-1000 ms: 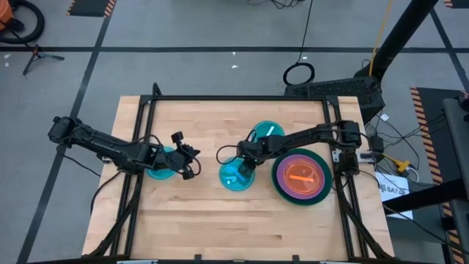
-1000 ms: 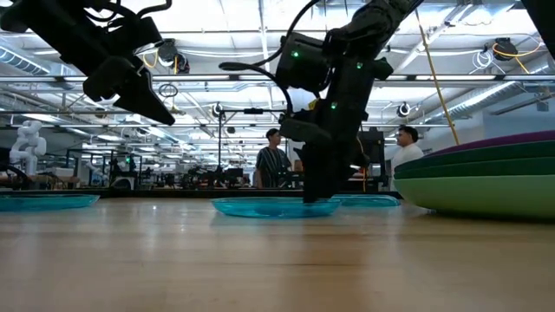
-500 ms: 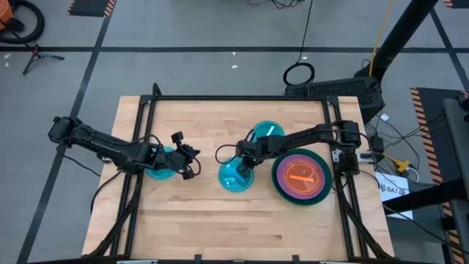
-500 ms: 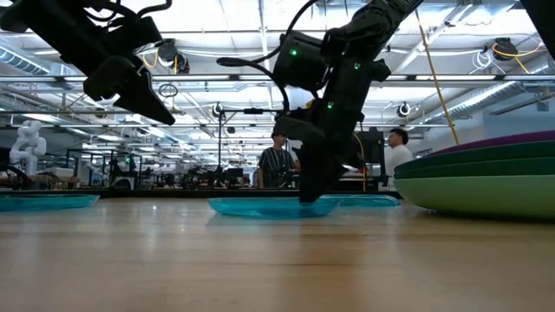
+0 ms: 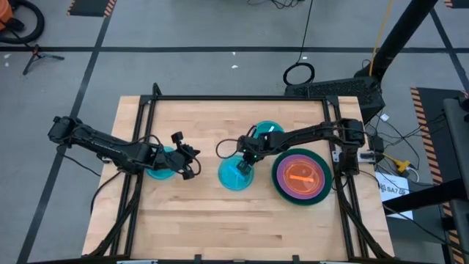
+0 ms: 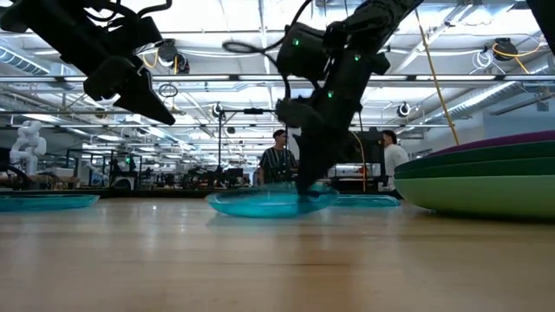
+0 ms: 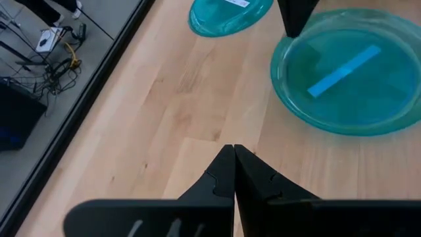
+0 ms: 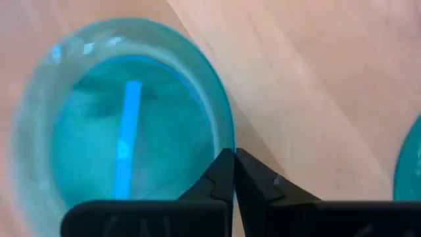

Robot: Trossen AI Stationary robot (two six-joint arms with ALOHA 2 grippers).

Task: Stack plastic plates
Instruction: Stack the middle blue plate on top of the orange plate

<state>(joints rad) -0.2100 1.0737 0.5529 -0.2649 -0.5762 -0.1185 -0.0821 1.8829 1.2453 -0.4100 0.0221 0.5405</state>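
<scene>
The room behind is a wide hall with ceiling light strips, racks and two people [image 6: 279, 160] standing far back; the grey floor [image 5: 183, 29] carries dark tape lines. The pale wooden desk [image 5: 220, 220] sits in a black frame. On its right side lies the stack of plates [image 5: 301, 177], dark green rim, purple, orange on top. Three cyan plates lie apart: one mid-desk [image 5: 236, 174], one behind it [image 5: 268, 133], one at left [image 5: 163, 163]. The right pincer [image 5: 245, 166] pinches the middle plate's rim, tilting it off the wood. The left pincer [image 5: 188, 171], pressed together and empty, hovers above the desk beside the left plate.
</scene>
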